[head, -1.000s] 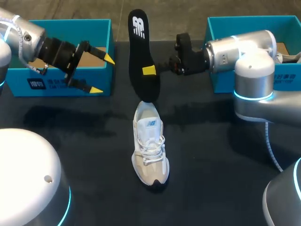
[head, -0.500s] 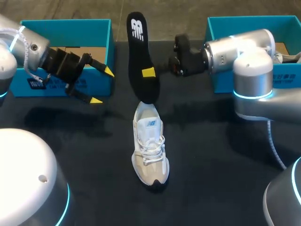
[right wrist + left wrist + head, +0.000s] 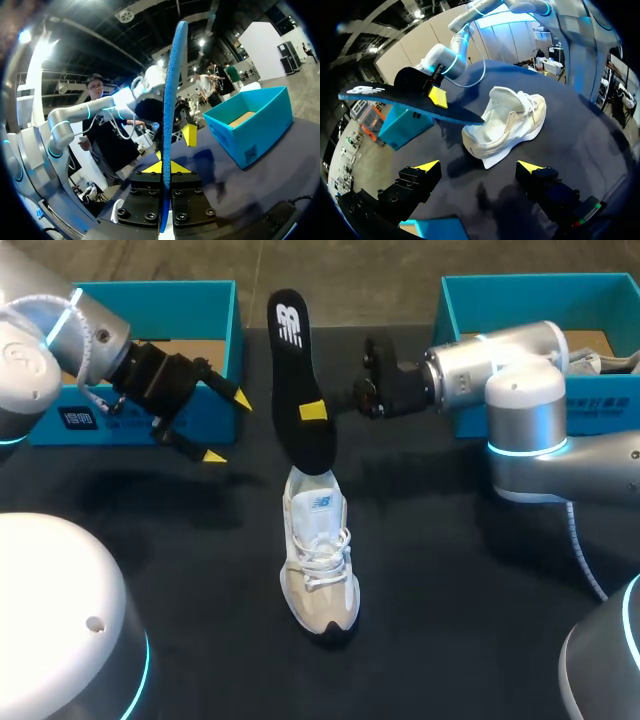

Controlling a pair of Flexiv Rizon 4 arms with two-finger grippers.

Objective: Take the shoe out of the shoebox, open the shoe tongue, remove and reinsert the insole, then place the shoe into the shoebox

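A white-and-beige shoe [image 3: 320,550] [image 3: 507,125] lies on the black table, toe toward the near edge; it also shows ahead of my left gripper. My right gripper [image 3: 314,410] is shut on a black insole [image 3: 298,380], held face up and sloping with its lower end at the shoe's heel opening. In the right wrist view the insole [image 3: 172,100] rises edge-on from between my right gripper's [image 3: 165,167] yellow tips. My left gripper [image 3: 227,428] is open and empty, left of the insole and in front of the left teal shoebox [image 3: 150,295]. Its own view shows the left gripper [image 3: 479,167] with tips wide apart, short of the shoe.
A second teal shoebox [image 3: 520,290] stands at the back right behind my right arm, with something pale inside. The left shoebox [image 3: 250,125] shows a brown cardboard floor. The robot's round white bases fill the near left and right corners.
My left arm has come down and turned, gripper still open. The right gripper and insole have shifted slightly left. The shoe has not moved.
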